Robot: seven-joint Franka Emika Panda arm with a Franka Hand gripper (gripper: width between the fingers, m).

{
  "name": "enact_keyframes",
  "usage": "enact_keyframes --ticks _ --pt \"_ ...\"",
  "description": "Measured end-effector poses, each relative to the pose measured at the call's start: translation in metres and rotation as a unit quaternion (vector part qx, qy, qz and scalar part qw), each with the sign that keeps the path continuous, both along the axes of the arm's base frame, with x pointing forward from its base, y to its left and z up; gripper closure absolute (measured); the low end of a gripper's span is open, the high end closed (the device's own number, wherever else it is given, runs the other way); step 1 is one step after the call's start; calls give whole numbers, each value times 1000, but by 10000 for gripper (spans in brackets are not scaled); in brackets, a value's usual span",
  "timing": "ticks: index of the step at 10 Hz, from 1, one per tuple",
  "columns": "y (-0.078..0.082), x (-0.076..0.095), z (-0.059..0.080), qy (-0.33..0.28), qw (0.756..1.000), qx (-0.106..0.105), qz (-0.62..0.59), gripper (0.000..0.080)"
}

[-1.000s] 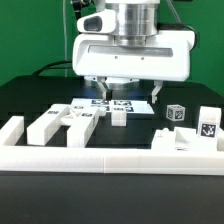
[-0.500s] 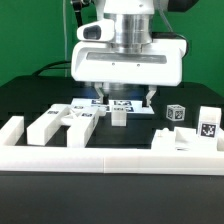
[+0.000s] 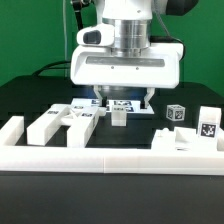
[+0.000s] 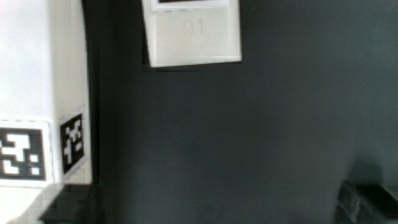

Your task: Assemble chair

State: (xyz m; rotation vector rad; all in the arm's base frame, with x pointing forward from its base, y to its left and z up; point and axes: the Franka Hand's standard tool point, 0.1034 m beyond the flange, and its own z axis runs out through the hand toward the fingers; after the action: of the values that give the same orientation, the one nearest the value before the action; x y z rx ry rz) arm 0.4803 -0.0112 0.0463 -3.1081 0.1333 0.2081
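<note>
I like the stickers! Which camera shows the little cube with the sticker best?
The exterior view. The little cube sits whole on the black table at the exterior view's right, its sticker facing the camera. The wrist view doesn't show it, only other white pieces and dark table.

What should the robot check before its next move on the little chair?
1. The tool is open: ok, its jaws stand wide apart.
2. The tool is empty: ok, nothing sits between the jaws.
3. The small white post is free to grab: ok, it stands apart from the other pieces.
4. The tool is lined up over that post: cannot tell from these views.
5. The tagged cube is clear of the tool: ok, it sits off to the exterior view's right.
</note>
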Motion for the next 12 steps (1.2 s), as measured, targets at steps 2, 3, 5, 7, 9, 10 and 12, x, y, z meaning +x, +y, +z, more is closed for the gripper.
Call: enact_keyframes --ticks 2,3,5,7,9,10,12 --pt "-2 -3 0 74 997 15 -4 151" --pt "-3 -9 -2 105 994 20 -7 151" --pt "-4 -16 -4 174 984 31 -10 151" --pt "-2 -20 -6 235 971 40 -11 151" --pt "-3 -24 -13 287 957 33 -10 151" --pt "-2 -25 -15 309 950 34 -10 151" --pt "-1 -29 -16 377 925 41 -9 151"
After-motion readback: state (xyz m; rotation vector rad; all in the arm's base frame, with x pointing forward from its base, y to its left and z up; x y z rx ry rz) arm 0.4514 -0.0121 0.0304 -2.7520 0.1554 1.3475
